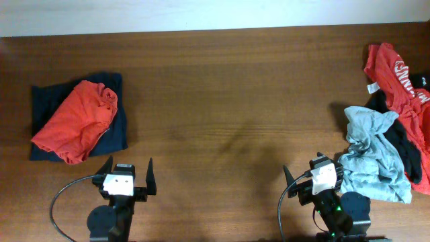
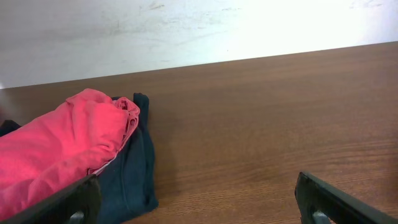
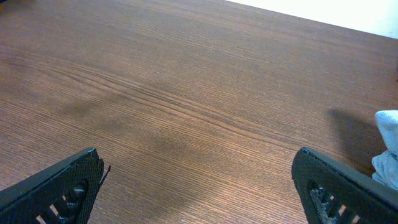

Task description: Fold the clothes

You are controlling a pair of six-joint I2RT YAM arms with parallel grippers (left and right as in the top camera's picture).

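Observation:
The clothes lie in two groups. At the left, an orange-red garment (image 1: 77,121) (image 2: 56,149) sits loosely folded on a folded navy one (image 1: 114,131) (image 2: 134,168). At the right edge is an unfolded heap: a red printed tee (image 1: 396,74), a black piece (image 1: 403,141) and a pale grey-blue garment (image 1: 373,158) (image 3: 388,146). My left gripper (image 1: 127,171) (image 2: 198,186) stands open just in front of the left stack, empty. My right gripper (image 1: 310,173) (image 3: 196,158) is open over bare wood, beside the grey-blue garment, holding nothing.
The brown wooden table (image 1: 222,87) stretches between the two groups. A white wall band (image 1: 201,13) runs along its far edge. Black cables trail from both grippers at the near edge.

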